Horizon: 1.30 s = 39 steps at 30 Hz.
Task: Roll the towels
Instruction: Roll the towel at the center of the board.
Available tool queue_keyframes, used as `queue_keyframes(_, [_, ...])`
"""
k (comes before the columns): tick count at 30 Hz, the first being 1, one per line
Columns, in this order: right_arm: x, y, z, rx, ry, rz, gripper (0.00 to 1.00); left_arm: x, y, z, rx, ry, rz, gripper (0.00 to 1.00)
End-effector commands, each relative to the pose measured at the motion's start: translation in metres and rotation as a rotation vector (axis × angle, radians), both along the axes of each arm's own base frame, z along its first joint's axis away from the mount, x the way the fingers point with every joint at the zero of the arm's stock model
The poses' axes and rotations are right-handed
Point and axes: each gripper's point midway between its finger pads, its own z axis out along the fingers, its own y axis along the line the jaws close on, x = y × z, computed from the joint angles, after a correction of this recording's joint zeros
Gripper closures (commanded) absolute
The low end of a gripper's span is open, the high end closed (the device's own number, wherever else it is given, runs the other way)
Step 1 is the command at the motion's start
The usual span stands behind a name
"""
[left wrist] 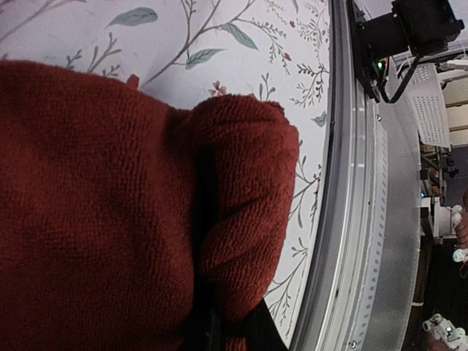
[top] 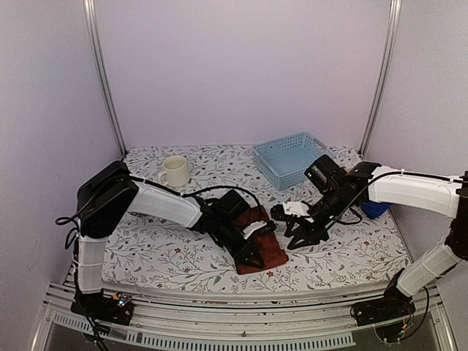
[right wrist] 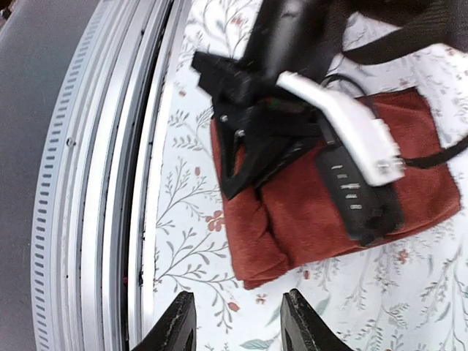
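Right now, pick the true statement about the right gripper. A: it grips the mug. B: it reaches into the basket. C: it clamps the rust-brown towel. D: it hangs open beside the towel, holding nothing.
D: the right gripper stands open over the tablecloth, clear of the rust-brown towel that the left gripper pinches.

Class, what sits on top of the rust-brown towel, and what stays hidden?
The left gripper, shut on a fold of the rust-brown towel. Its fingertips are buried in cloth.
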Motion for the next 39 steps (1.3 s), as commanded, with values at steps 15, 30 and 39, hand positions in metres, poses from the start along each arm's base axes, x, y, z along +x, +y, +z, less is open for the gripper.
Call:
queue_keyframes(15, [-0.013,0.049,-0.092,-0.156,-0.160,0.132,0.55,0.006,0.030,-0.038,0.100,0.224,0.150,1.00])
queue_keyframes(30, [-0.014,0.032,-0.144,-0.276,-0.157,0.172,0.79,0.015,0.036,-0.015,0.051,0.127,0.136,0.82])
queue_keyframes(39, [-0.059,0.027,-0.120,-0.274,0.167,0.213,0.91,0.031,0.072,0.046,-0.042,-0.198,0.259,0.60])
